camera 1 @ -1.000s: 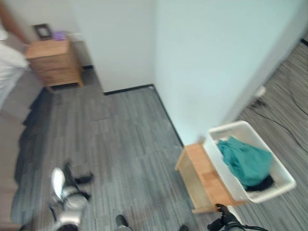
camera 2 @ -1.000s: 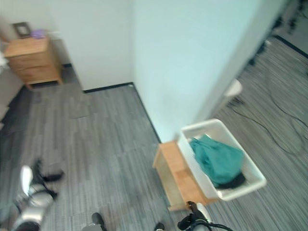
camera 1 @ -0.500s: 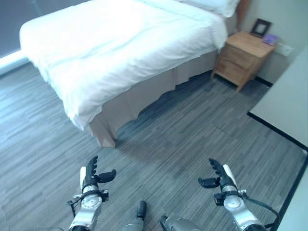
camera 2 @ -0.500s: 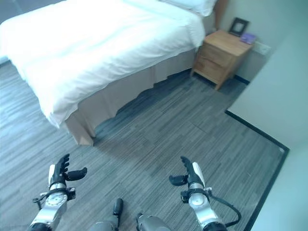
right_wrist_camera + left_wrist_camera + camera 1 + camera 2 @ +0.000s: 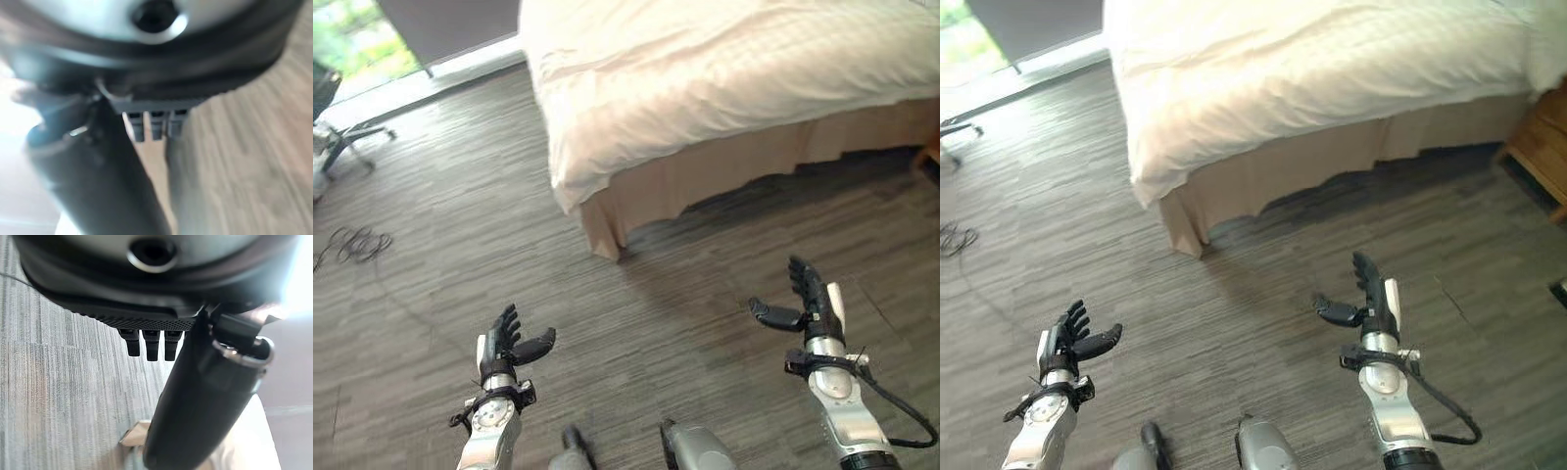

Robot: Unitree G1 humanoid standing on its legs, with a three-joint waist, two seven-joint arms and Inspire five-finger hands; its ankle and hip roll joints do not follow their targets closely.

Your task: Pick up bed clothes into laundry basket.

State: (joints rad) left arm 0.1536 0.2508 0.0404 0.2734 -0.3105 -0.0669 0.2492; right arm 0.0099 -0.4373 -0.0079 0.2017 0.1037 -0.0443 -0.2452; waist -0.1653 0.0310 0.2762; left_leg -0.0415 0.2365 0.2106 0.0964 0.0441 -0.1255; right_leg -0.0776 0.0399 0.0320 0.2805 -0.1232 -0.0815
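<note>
I am standing the robot before the bed [image 5: 724,69], both arms raised over the grey plank floor [image 5: 440,225] with nothing in either hand. The left hand [image 5: 505,349] is hanging relaxed, fingers straight and thumb out to the side; the right hand [image 5: 811,304] is doing the same, fingers upright and thumb turned inward. Both are empty and well short of the bed, which lies ahead of and beyond the fingertips.

The view has swung sharply. A second ago the head camera was looking at a white laundry basket with a teal garment in it, perched on a small wooden stand by a wall; half a second ago the bed was sliding into sight from the far side, with a nightstand beyond it. Now the bed's near corner [image 5: 1170,211] is sitting almost straight in front of the hands, its white cover [image 5: 1312,69] draping over a beige skirt [image 5: 744,166]. That is the camera turning, not the furniture.

I am reading this as the return leg: one garment looks delivered and I am facing the bed for the next. I am seeing no loose clothing on the cover from here, so the next reach needs a closer look first.
</note>
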